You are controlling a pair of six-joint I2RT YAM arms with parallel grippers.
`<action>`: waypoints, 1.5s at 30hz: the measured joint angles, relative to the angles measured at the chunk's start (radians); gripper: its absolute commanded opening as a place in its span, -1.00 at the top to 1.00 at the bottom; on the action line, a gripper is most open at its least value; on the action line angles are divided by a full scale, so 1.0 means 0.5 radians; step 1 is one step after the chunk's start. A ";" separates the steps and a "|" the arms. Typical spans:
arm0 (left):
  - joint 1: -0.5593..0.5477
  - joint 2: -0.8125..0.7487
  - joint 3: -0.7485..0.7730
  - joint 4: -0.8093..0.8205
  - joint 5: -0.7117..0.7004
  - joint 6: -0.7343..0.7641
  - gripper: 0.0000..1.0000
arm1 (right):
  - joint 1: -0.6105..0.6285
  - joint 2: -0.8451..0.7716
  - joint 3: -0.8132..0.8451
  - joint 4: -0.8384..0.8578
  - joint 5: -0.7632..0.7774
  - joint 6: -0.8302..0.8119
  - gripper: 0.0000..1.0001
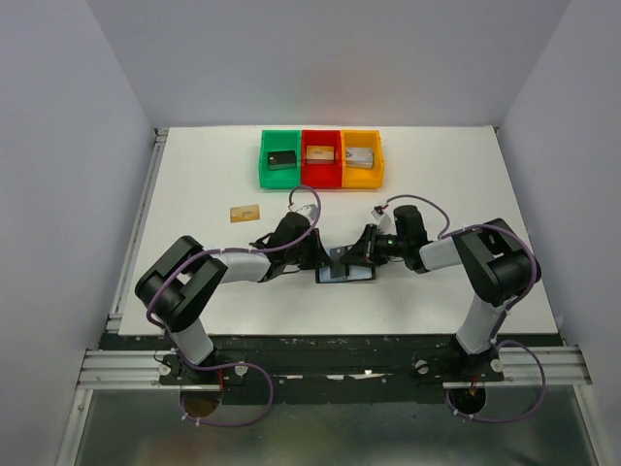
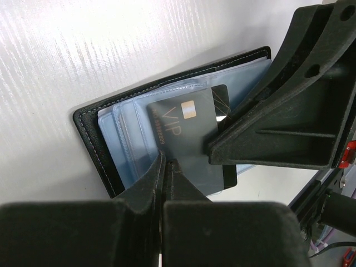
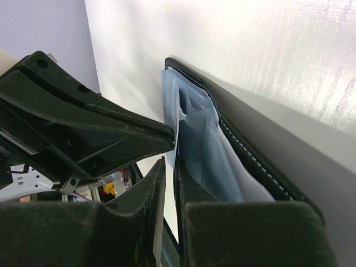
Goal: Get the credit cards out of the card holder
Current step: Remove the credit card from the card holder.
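The black card holder (image 1: 346,271) lies open on the table between my two grippers. In the left wrist view its bluish pockets (image 2: 130,136) face up and a black card (image 2: 186,125) with gold lettering sticks partway out of a pocket. My left gripper (image 2: 164,164) is shut on that card's near edge. My right gripper (image 3: 169,167) is shut on a bluish pocket leaf (image 3: 194,133) of the holder. It shows as a large black body (image 2: 283,105) over the holder's right side. A tan-gold card (image 1: 245,212) lies loose on the table to the left.
Green (image 1: 280,157), red (image 1: 321,157) and orange (image 1: 361,157) bins stand in a row at the back, each with a blocky item inside. White walls enclose the table on three sides. Both arms reach inward and meet at the table's middle.
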 measured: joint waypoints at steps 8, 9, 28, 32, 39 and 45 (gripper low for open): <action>-0.002 -0.021 -0.012 -0.014 -0.017 0.000 0.95 | 0.005 -0.003 0.041 -0.153 0.001 -0.089 0.74; -0.002 -0.027 -0.017 -0.018 -0.019 0.000 0.95 | 0.007 -0.005 0.050 -0.182 0.001 -0.102 0.74; -0.014 -0.069 -0.038 -0.066 -0.069 -0.008 1.00 | 0.015 -0.146 0.067 -0.456 0.011 -0.264 0.75; -0.014 -0.076 -0.038 -0.079 -0.079 -0.008 1.00 | 0.015 -0.170 0.067 -0.491 0.016 -0.285 0.76; -0.014 -0.083 -0.038 -0.096 -0.094 -0.008 1.00 | 0.015 -0.206 0.067 -0.553 0.031 -0.321 0.80; -0.014 -0.087 -0.038 -0.102 -0.108 -0.008 1.00 | 0.015 -0.257 0.068 -0.643 0.069 -0.367 0.84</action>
